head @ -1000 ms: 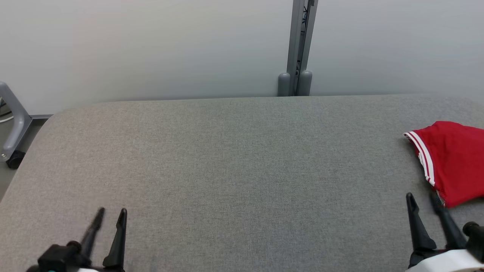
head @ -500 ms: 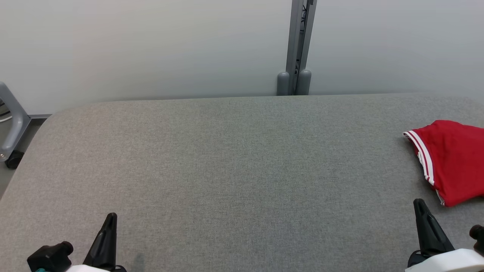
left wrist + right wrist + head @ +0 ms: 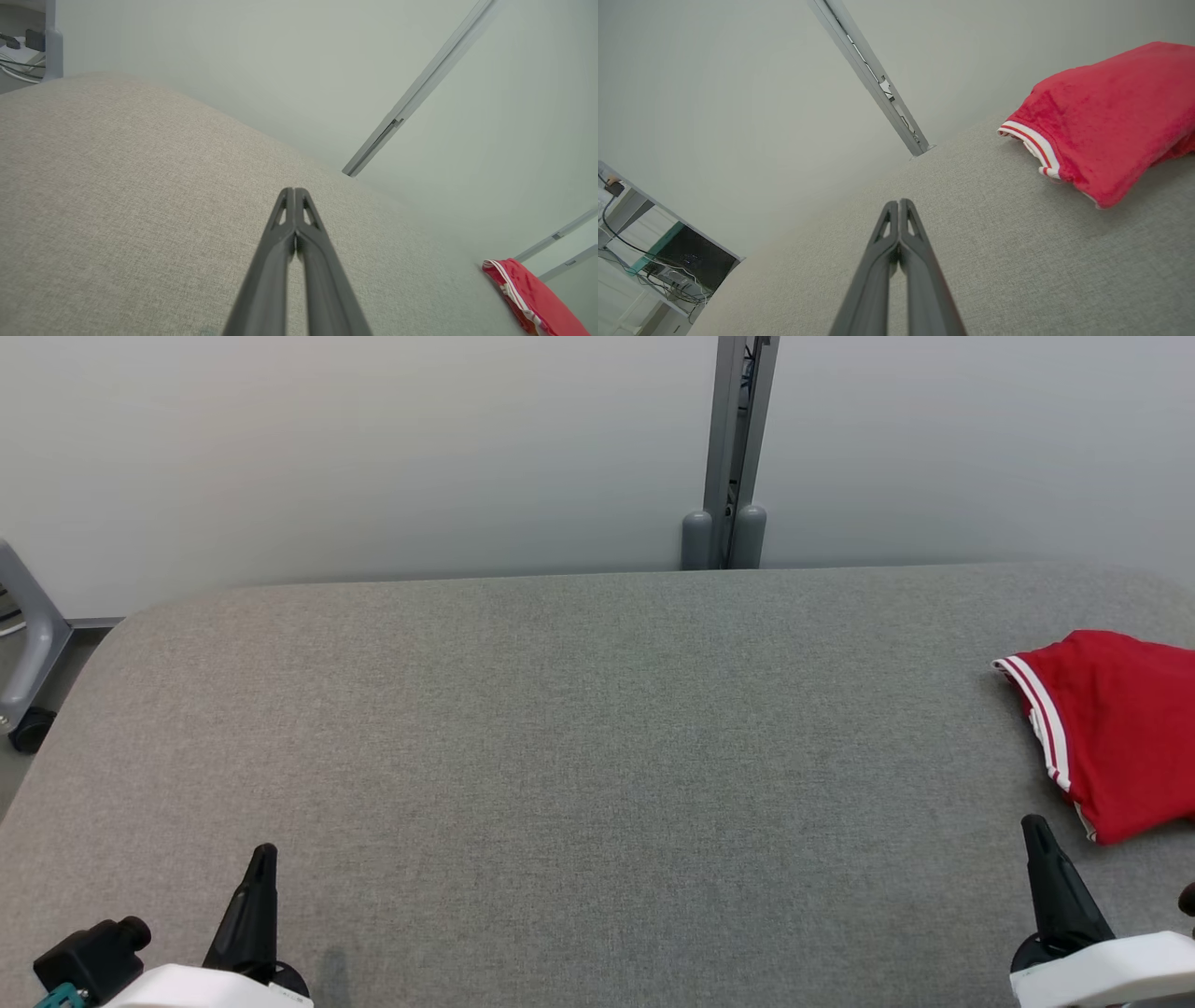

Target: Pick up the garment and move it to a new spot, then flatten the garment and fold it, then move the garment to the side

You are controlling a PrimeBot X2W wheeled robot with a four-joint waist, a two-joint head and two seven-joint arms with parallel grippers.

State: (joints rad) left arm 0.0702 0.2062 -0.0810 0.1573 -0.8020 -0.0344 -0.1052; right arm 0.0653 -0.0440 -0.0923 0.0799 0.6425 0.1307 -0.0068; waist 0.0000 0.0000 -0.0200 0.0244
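The garment [image 3: 1116,733] is red cloth with a white-striped hem, lying folded at the right edge of the grey table [image 3: 579,728]. It also shows in the right wrist view as the garment [image 3: 1106,116] and in the left wrist view as the garment [image 3: 530,294]. My right gripper [image 3: 1034,829] rests at the lower right, just short of the garment's near corner, fingers pressed together and empty. My left gripper [image 3: 264,854] sits at the lower left, far from the garment, also shut and empty. Both pairs of fingertips meet in the wrist views: left gripper [image 3: 294,191], right gripper [image 3: 899,203].
A pale wall with a grey vertical post [image 3: 733,448] stands behind the table's far edge. A grey wheeled frame [image 3: 28,653] stands off the left side. In the right wrist view a desk with cables [image 3: 668,261] lies beyond the table.
Both grippers have closed from open to shut. Both arms barely moved, staying near the lower edge of the head view. The garment lies where it was.
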